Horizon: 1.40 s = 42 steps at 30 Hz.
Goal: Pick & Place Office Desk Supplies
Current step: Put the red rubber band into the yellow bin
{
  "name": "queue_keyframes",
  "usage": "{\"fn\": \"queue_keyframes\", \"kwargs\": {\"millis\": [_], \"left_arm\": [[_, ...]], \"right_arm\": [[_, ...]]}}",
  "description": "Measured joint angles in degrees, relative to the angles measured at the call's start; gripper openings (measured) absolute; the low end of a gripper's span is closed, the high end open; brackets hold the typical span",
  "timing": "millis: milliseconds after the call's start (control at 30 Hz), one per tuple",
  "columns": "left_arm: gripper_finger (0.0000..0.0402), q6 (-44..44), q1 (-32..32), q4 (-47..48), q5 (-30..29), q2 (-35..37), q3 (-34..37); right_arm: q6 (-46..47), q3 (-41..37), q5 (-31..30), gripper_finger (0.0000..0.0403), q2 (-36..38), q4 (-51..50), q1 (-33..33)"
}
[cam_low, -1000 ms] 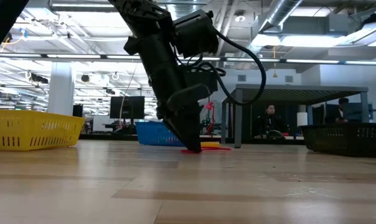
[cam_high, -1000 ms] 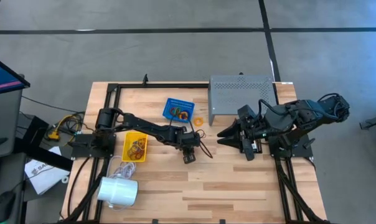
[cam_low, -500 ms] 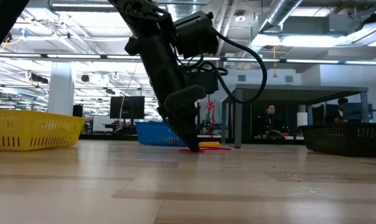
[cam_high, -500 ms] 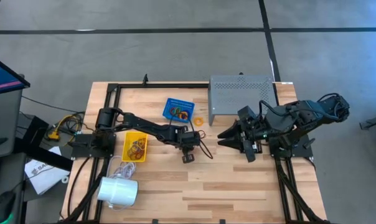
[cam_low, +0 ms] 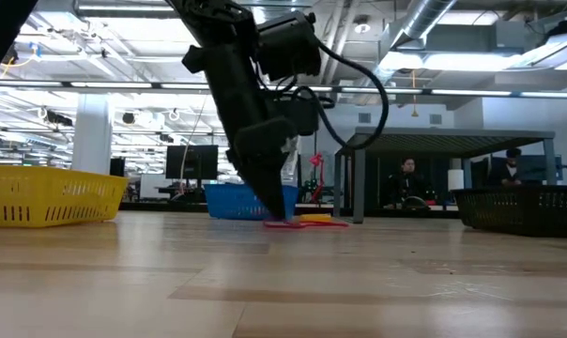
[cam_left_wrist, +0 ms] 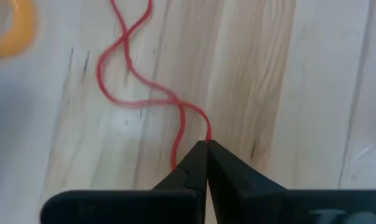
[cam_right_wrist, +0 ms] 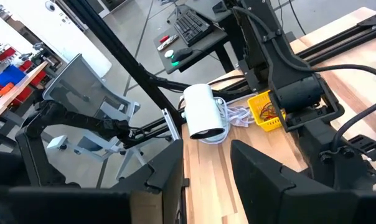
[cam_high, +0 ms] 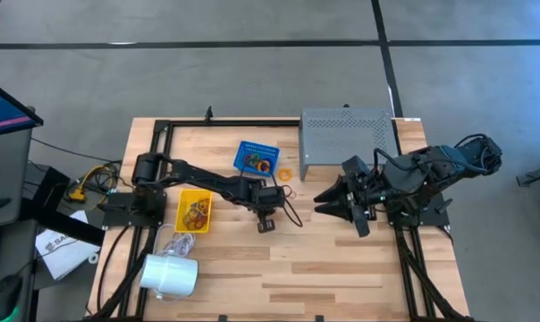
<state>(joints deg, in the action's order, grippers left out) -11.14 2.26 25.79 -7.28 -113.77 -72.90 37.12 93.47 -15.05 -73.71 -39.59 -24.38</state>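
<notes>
A thin red rubber band [cam_left_wrist: 144, 93] lies in a wavy line on the wooden table, and it also shows in the low view as the red band [cam_low: 312, 224]. My left gripper [cam_left_wrist: 206, 148] [cam_high: 267, 222] stands over its near end, shut on it. An orange rubber band [cam_high: 285, 173] lies flat near the blue tray [cam_high: 257, 156], which holds more bands. The yellow tray [cam_high: 196, 211] holds several bands too. My right gripper [cam_high: 328, 199] hangs open above the table's right part, holding nothing. My left gripper pinches one end of the red rubber band's loop [cam_left_wrist: 208, 132] between its two fingertips. The fingers come steeply from above, slanting down toward the table. The rest of the band lies slack and curling on the wood beyond the fingertips.
A grey perforated metal shelf [cam_high: 346, 136] stands at the far right. A white cylinder [cam_high: 170, 275] with its cord lies at the near left corner. A dark basket [cam_low: 523, 208] shows at the right in the low view. Bare wood stretches along the near half.
My left gripper has shut its fingers on the red rubber band's end. The band still lies on the table.
</notes>
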Motion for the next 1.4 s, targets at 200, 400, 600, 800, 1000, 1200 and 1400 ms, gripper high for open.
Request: {"fn": "queue_keyframes", "kwargs": {"millis": [200,400,600,800,1000,1200,1400], "left_arm": [[0.0000,-0.1,0.0,1.4,0.2,1.7,0.0],[0.0000,0.0,-0.1,2.1,-0.3,5.0,-0.1],[0.0000,0.0,-0.5,3.0,-1.8,9.9,-0.1],[0.0000,-0.3,-1.3,4.8,-1.9,14.4,-0.2],[0.0000,-1.1,-2.2,7.9,-2.2,18.7,-0.2],[0.0000,-1.2,-2.7,10.5,-3.0,23.1,-0.2],[0.0000,-2.5,-2.9,13.5,-3.4,26.9,-0.2]], "right_arm": [[0.0,0.0,0.0,0.0131,0.0,-0.3,0.0],[0.0,0.0,0.0,0.0131,0.0,-0.7,0.0],[0.0,0.0,0.0,0.0131,0.0,-0.8,0.0],[0.0,0.0,0.0,0.0131,0.0,-0.7,0.0],[-0.1,0.0,0.0,0.0131,0.0,-0.5,0.0],[-0.2,0.0,0.0,0.0131,0.0,-0.4,0.1],[-0.2,0.0,-0.1,0.0131,0.0,-0.4,0.2]]}}
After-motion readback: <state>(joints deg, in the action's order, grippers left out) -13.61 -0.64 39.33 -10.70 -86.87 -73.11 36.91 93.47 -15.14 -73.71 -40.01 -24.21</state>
